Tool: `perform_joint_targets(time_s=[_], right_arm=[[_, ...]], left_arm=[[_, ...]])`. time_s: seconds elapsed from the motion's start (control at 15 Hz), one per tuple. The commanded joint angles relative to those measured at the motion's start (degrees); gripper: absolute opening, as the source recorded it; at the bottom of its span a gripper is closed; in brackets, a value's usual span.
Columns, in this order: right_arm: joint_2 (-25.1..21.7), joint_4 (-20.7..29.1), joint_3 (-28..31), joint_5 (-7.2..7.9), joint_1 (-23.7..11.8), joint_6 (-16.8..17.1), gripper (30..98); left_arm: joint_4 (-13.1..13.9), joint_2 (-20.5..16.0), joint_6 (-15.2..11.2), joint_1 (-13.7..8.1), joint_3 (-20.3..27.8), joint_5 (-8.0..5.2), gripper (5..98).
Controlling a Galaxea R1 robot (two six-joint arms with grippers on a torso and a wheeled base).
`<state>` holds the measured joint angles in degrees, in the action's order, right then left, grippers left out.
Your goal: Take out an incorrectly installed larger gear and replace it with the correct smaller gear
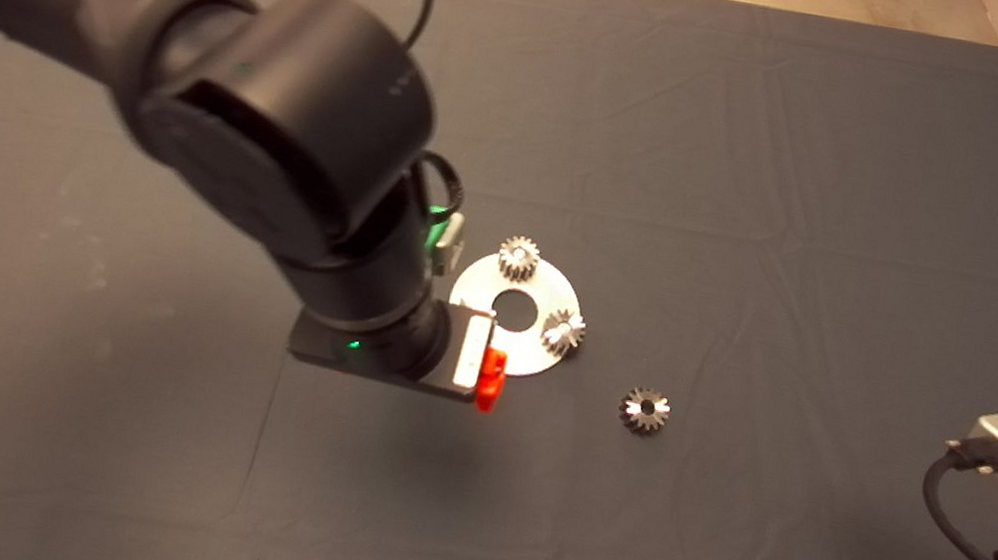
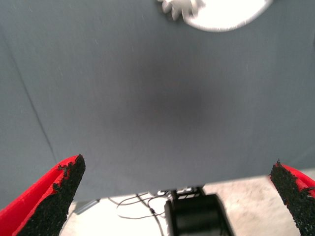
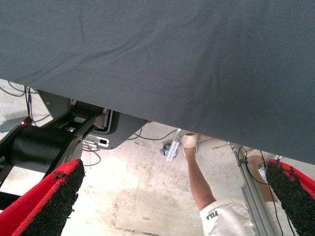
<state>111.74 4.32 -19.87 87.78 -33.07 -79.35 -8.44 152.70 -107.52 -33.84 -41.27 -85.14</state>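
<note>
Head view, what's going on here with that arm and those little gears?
The left gripper hangs open and empty over the dark mat, right beside the round plate. Two small gears sit on the plate, and the smaller gear lies loose on the mat nearby, untouched. No wider gear shows in the head view; the arm covers part of the plate. The right gripper waits open at the mat's lower right edge.
</note>
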Motion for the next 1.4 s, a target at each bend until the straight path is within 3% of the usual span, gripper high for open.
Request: perform_joint_targets(time_s=[0.0, 0.27, 0.4, 0.73, 1.13, 1.27, 1.33], right_arm=[[0.1, 0.9, 0.3, 6.17, -1.1, 0.0, 97.8], [0.2, 0.8, 0.3, 6.11, -1.1, 0.3, 97.8], [0.2, 0.8, 0.3, 6.08, -1.1, 0.3, 97.8], [0.2, 0.9, 0.2, 6.17, -1.1, 0.2, 97.8], [0.2, 1.0, 0.2, 6.17, -1.1, 0.0, 97.8], [0.2, 1.0, 0.2, 6.17, -1.1, 0.0, 97.8], [0.3, 1.0, 0.1, 6.17, -1.1, 0.0, 97.8]], left_arm=[[-0.8, -0.1, 0.1, 0.3, -2.7, -0.73, 97.9], [-2.6, 0.2, 3.5, 6.4, -8.6, -0.85, 97.9], [-2.6, 0.1, 5.2, 8.3, -10.7, -1.17, 97.9], [-2.7, -0.2, 5.8, 8.2, -10.7, -1.26, 97.9], [-2.6, -0.3, 12.7, 8.1, -13.7, -0.73, 97.9], [-2.6, -0.1, 16.8, 8.1, -14.8, -0.51, 97.9], [-2.6, 0.1, 19.2, 8.1, -15.4, 0.23, 97.9]])
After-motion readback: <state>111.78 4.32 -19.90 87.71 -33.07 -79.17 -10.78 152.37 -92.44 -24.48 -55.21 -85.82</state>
